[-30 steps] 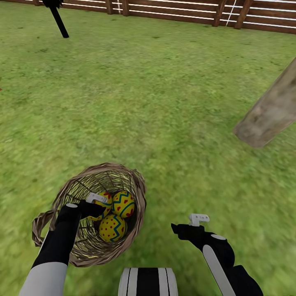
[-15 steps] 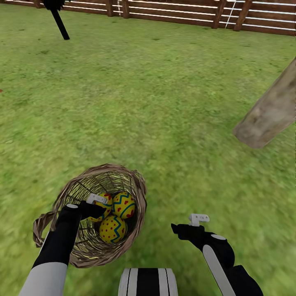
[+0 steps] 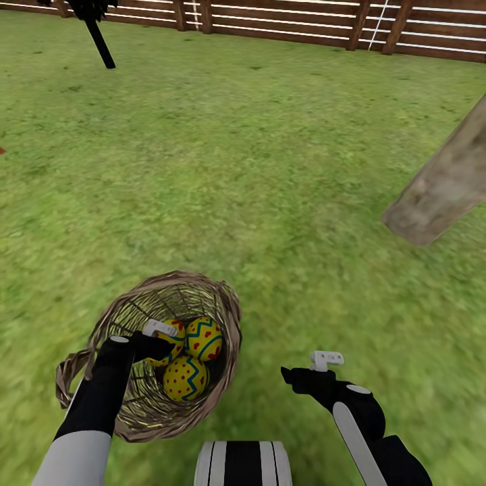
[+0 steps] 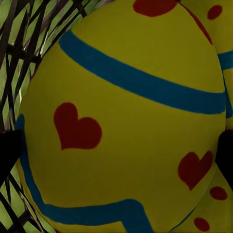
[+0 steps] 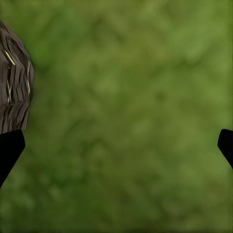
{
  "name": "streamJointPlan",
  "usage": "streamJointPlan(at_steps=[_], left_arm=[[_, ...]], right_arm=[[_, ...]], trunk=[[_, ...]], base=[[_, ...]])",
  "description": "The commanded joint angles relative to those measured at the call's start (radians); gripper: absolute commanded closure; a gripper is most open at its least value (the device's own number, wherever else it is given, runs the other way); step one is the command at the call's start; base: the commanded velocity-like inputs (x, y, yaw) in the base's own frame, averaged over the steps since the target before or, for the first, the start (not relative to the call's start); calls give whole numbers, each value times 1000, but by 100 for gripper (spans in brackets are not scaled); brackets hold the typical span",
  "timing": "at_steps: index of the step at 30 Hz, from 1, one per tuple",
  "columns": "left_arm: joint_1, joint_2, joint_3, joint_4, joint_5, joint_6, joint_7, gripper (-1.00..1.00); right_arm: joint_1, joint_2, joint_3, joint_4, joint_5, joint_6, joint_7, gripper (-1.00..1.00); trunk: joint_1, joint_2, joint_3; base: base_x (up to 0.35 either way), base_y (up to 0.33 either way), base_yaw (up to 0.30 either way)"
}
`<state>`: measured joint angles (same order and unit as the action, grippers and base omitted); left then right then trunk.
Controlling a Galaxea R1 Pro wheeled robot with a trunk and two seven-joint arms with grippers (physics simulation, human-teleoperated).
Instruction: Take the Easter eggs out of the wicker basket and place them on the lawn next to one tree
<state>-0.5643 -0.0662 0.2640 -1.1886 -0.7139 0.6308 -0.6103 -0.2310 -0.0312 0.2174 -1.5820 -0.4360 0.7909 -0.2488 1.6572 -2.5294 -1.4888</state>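
The wicker basket (image 3: pixel 229 307) stands on the lawn (image 3: pixel 270 169) just in front of me, with three yellow Easter eggs inside. One egg (image 3: pixel 204 337) lies at the right, one (image 3: pixel 184 376) nearest me, and the third (image 3: pixel 175 332) is partly hidden behind my left gripper (image 3: pixel 159 339). That gripper reaches down into the basket. In the left wrist view its open jaws flank a large egg (image 4: pixel 121 111), the fingertips (image 4: pixel 7 153) dark at the picture's edges. My right gripper (image 3: pixel 308 371) hovers open over bare grass right of the basket.
The thick pale tree trunk (image 3: pixel 442 185) leans in at the right, a few steps beyond the basket. A thin black trunk (image 3: pixel 100 42) stands far left by the brown slat fence (image 3: pixel 304 20). The right wrist view catches the basket's side (image 5: pixel 14 82).
The whole picture has drifted slightly, so the camera moved a little. Both arms, the basket and the eggs keep their places relative to each other.
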Motion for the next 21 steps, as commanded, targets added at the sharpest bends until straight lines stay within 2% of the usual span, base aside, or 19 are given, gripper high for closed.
streamJointPlan(at_steps=[1, 21], left_arm=[[0, -2, 3, 28, -7, 5, -11, 100], [4, -3, 3, 26, -8, 13, -14, 100]], right_arm=[[-1, -1, 2, -1, -10, 2, -10, -100], [-1, -1, 2, -1, -10, 2, -10, -100]], trunk=[[0, 0, -1], [-1, 0, 11]], base=[[0, 0, 0], [0, 0, 0]])
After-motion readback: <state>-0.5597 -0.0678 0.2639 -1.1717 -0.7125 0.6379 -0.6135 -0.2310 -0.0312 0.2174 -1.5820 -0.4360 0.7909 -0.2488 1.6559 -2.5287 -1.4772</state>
